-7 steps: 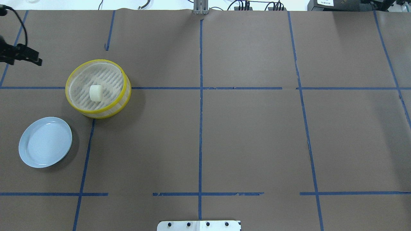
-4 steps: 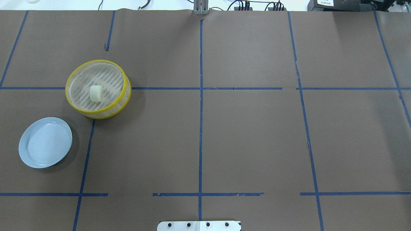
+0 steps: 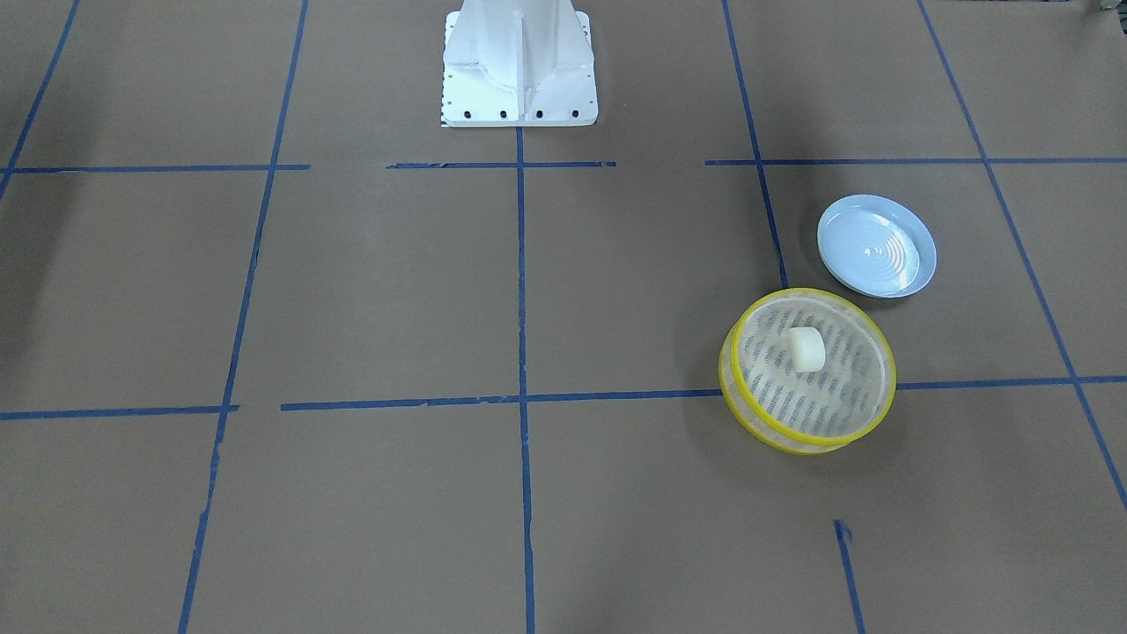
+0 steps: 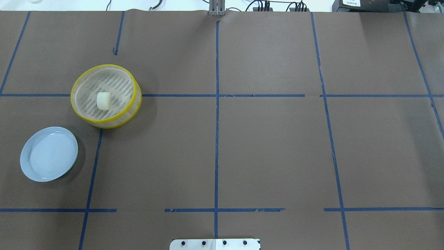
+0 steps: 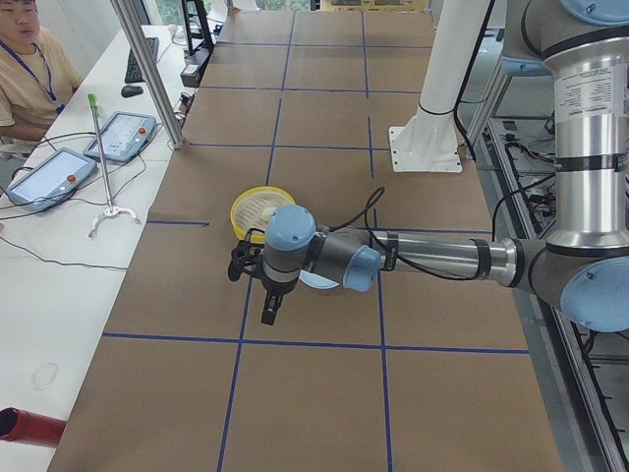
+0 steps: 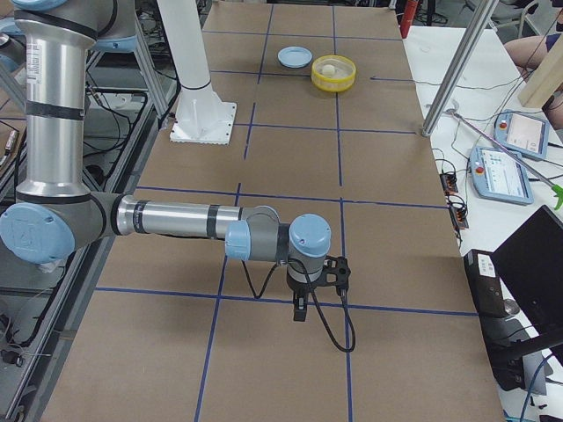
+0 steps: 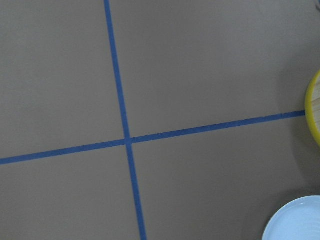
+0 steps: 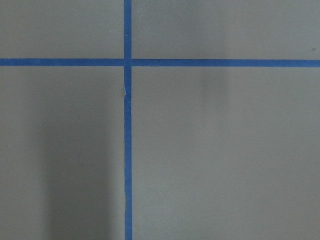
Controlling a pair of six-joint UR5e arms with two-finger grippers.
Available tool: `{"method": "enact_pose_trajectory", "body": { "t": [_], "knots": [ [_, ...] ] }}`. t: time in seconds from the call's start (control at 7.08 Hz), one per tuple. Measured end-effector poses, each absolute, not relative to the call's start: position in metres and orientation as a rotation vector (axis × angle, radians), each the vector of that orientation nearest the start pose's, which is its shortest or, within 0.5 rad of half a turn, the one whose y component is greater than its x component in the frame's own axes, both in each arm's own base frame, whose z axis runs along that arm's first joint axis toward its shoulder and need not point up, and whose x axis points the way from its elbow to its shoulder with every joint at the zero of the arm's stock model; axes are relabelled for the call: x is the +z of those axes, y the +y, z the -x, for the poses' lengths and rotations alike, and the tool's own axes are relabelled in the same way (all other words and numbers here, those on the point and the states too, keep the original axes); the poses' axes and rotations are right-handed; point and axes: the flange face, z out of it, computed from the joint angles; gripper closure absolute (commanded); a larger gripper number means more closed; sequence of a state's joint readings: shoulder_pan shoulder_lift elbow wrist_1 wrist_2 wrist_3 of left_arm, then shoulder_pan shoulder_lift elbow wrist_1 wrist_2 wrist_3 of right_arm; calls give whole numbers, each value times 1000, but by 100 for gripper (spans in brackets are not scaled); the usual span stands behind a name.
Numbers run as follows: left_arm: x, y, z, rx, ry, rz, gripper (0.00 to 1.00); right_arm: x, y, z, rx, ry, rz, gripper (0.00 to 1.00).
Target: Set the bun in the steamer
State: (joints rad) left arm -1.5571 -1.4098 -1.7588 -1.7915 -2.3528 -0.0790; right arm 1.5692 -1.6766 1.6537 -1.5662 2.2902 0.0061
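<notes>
The cream-white bun (image 4: pixel 103 100) lies on the slatted floor of the yellow-rimmed steamer (image 4: pixel 104 122) at the table's left; they also show in the front-facing view, the bun (image 3: pixel 806 349) inside the steamer (image 3: pixel 891 380). No gripper touches them. My left gripper (image 5: pixel 257 287) shows only in the exterior left view, hovering above the table on the near side of the steamer (image 5: pixel 257 205); it is open. My right gripper (image 6: pixel 308 294) shows only in the exterior right view, far from the steamer (image 6: pixel 334 75), and is open.
An empty pale blue plate (image 4: pixel 48 153) sits beside the steamer on the robot's side, also in the front-facing view (image 3: pixel 876 245). The white robot base (image 3: pixel 519 70) stands at the table's edge. Blue tape lines cross the brown table cover. A white desk runs along the table's long side opposite the robot.
My left gripper, seen at the overhead view's left edge one second ago, has moved out of that view. The bun, steamer and plate have not moved.
</notes>
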Motion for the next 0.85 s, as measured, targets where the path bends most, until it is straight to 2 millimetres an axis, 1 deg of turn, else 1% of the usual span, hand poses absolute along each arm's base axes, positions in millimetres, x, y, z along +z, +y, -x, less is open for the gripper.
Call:
{"method": "enact_pose_trajectory", "body": {
  "t": [0.42, 0.56, 0.85],
  "knots": [
    [620, -432, 85, -56, 785, -159, 0, 671, -446, -67, 11, -719, 20, 0],
    [618, -432, 90, -81, 787, -150, 0, 671, -446, -67, 11, -719, 20, 0],
    [612, -432, 92, -120, 792, -143, 0, 671, -446, -67, 11, -719, 20, 0]
  ]
}}
